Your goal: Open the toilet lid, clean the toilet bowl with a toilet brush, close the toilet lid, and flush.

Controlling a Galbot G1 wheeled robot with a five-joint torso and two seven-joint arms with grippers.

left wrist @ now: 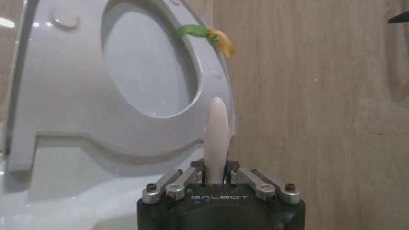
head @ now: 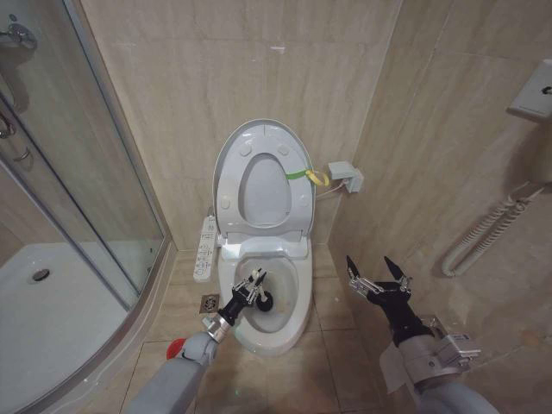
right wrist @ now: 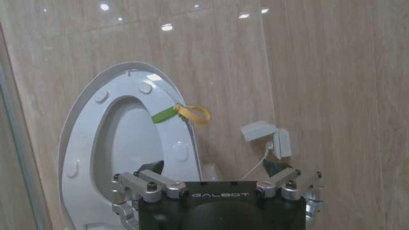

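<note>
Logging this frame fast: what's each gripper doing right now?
Left gripper: shut on the toilet brush, over the toilet bowl.
Right gripper: open, holding nothing.

Both arms are grey with black wrists stamped GALBOT, silver screwed linkages, and black pointy jaws.

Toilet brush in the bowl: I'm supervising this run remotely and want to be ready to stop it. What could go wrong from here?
The left gripper holds the toilet brush by its thin handle, so scrubbing force might twist or slip it. The toilet lid and seat stand raised against the wall right behind the toilet bowl; a high backstroke could knock them down onto the arm. The right gripper hangs open beside the bowl, near the left arm's sweep.
</note>
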